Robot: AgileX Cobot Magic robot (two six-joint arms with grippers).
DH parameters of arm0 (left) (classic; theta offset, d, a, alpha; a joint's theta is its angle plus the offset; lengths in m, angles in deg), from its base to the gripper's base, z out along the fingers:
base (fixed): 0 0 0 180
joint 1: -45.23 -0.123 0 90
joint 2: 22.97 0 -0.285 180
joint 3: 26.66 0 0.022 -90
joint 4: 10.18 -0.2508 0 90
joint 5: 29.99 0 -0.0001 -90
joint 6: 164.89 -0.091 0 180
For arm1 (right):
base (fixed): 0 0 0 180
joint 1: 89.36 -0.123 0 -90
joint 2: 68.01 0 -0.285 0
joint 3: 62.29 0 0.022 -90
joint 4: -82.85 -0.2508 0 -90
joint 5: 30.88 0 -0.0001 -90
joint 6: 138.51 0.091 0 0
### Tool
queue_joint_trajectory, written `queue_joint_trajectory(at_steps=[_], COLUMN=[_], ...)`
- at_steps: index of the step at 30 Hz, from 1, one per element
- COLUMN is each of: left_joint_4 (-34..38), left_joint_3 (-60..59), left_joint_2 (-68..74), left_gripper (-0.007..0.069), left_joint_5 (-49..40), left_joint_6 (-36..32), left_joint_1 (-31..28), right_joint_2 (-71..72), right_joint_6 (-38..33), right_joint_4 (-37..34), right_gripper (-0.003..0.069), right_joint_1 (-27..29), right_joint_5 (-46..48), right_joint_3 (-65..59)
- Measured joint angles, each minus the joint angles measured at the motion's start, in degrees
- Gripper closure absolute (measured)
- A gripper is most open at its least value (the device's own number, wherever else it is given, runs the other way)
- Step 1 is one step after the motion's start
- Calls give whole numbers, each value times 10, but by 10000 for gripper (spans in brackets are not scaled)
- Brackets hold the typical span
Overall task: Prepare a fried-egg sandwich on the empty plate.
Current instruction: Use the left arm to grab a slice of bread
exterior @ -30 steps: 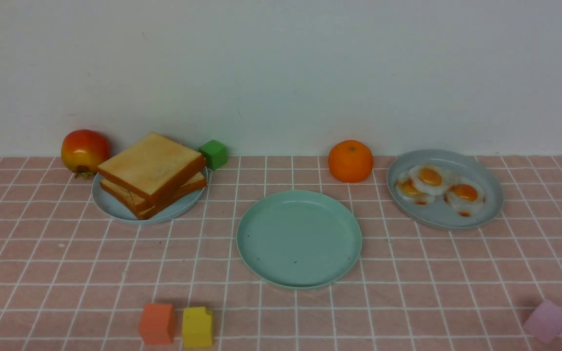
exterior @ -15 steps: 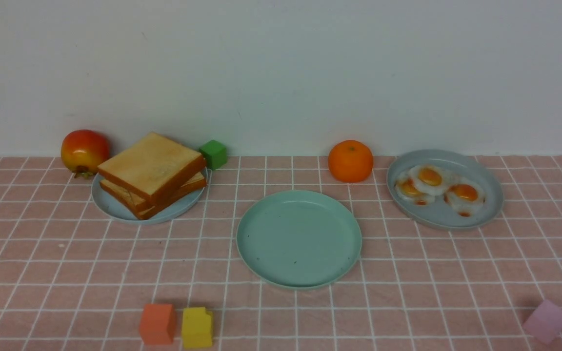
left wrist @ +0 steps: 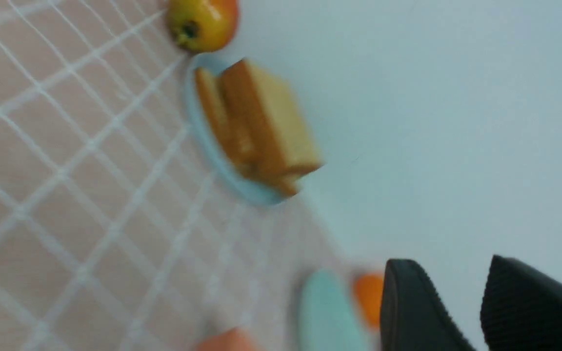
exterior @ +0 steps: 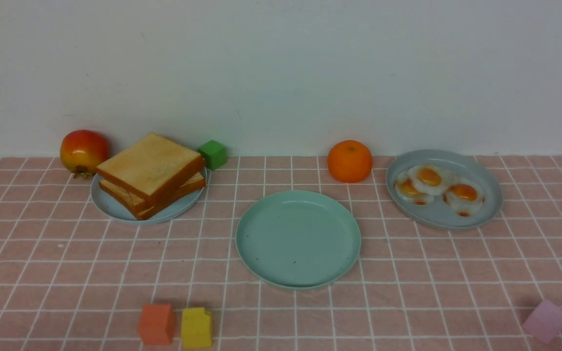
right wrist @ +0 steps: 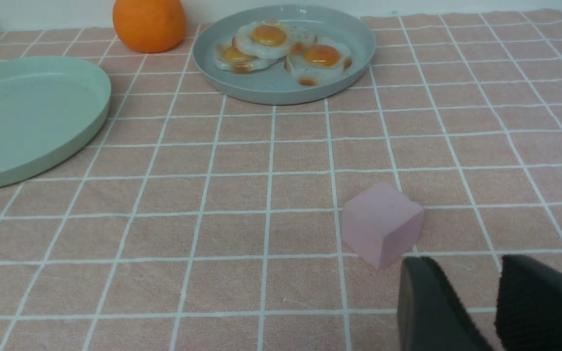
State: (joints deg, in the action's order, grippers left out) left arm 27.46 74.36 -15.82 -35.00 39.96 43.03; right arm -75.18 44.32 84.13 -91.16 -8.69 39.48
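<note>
Centre of table: mint plate (exterior: 298, 239) bare, no toast, no egg on it. No sandwich yet; every step left. At left, toast stack (exterior: 151, 173) on blue plate (exterior: 110, 207); at right, eggs (exterior: 437, 187) in grey dish (exterior: 498, 197). Behind: orange (exterior: 350, 161), green cube (exterior: 213, 154); nothing seems to block path. Hands: left gripper (left wrist: 451, 268), right gripper (right wrist: 466, 265), jaws parted, empty.

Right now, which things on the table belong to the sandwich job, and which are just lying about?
Job: mint-green plate, toast stack on its pale blue plate, fried eggs in the grey dish.
Lying about: red-yellow fruit, orange, green cube, orange cube, yellow cube, pink cube.
</note>
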Motion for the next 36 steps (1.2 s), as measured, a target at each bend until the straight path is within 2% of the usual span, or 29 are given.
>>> queue_joint_trajectory(at_steps=[3, 5, 8, 10, 13, 17, 22, 29, 32, 36], left_joint_4=[29, 31, 11, -24, -59, -96, -117, -234, -281, -317], left_joint_3=[2, 16, 88, 174, 275, 400, 507, 657, 726, 771], left_joint_2=[0, 0, 13, 90, 205, 384, 561, 765, 810, 827], left_gripper=[397, 418, 495, 572, 625, 637, 637, 637, 637, 637], left_joint_5=[33, 12, -62, -153, -271, -419, -469, -481, -493, -496], left_joint_6=[3, -2, -56, -145, -222, -286, -292, -286, -265, -239], left_joint_1=[0, 0, 0, 0, 0, 11, 73, 235, 265, 269], right_joint_2=[0, 0, 0, 0, 0, 0, 0, 0, 0, 0], right_joint_6=[0, 0, 0, 0, 0, 0, 0, 0, 0, 0], right_joint_4=[0, 0, 0, 0, 0, 0, 0, 0, 0, 0], right_gripper=[418, 418, 418, 418, 418, 418, 418, 418, 418, 418], right_joint_1=[0, 0, 0, 0, 0, 0, 0, 0, 0, 0], right_joint_5=[0, 0, 0, 0, 0, 0, 0, 0, 0, 0], right_joint_3=[0, 0, 0, 0, 0, 0, 0, 0, 0, 0])
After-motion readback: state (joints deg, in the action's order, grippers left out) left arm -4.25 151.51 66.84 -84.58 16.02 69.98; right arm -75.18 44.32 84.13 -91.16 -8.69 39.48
